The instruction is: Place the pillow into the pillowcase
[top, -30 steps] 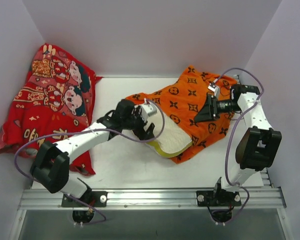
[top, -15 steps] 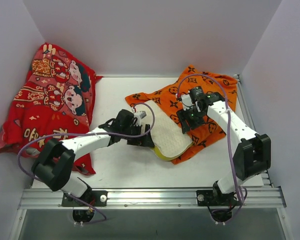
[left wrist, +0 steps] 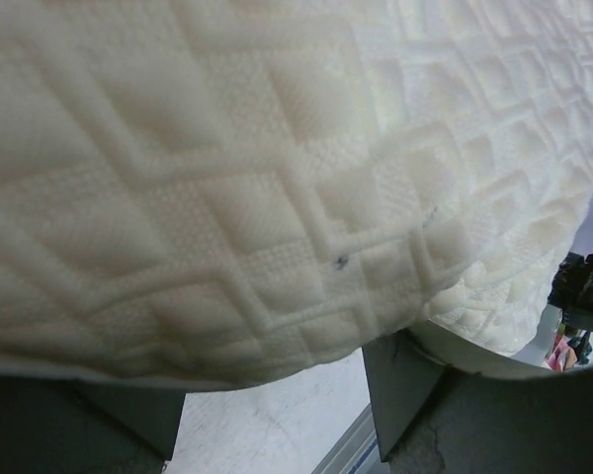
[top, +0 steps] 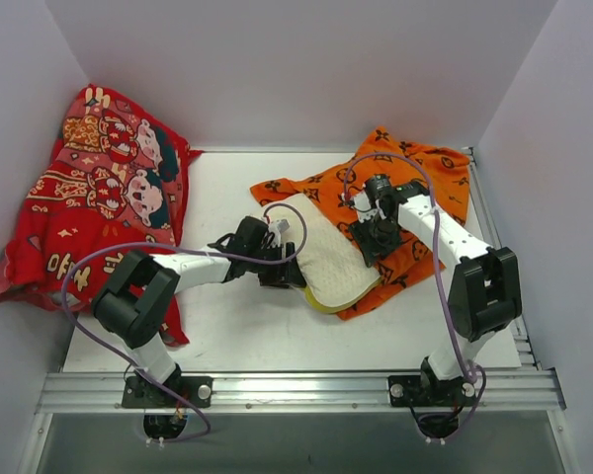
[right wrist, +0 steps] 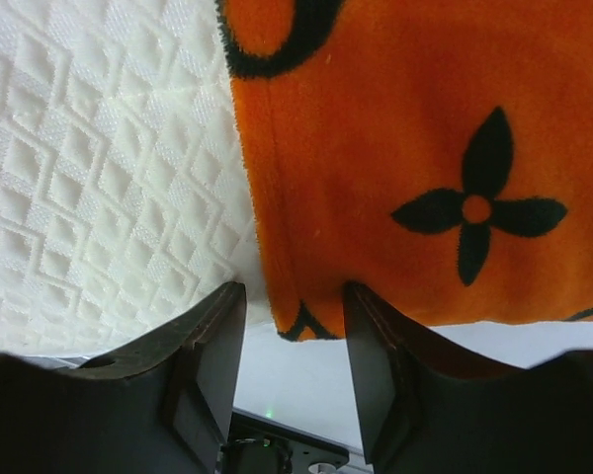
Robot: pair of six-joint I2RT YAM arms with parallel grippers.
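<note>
The cream-white quilted pillow [top: 331, 259] lies mid-table, its yellow-green band [top: 321, 302] at the near edge. Its right side rests on the orange pillowcase [top: 420, 183] with black flower motifs. My left gripper [top: 282, 269] is at the pillow's left edge. In the left wrist view the pillow [left wrist: 277, 168] bulges over the open left gripper [left wrist: 267, 395], whose fingers stand wide apart with bare table between them. My right gripper [top: 368, 247] is at the pillowcase's edge beside the pillow. In the right wrist view that right gripper [right wrist: 295, 316] is open, with the pillowcase hem [right wrist: 306, 296] hanging between its fingers and the pillow [right wrist: 99, 178] to the left.
A red cartoon-printed cloth [top: 99, 207] is heaped against the left wall, reaching down over the table's left edge. White walls close in the back and both sides. A metal rail [top: 296, 390] carrying the arm bases runs along the near edge.
The right arm came down to the pillowcase edge beside the pillow. The left gripper slid down to the pillow's left edge. More of the pillow now shows.
</note>
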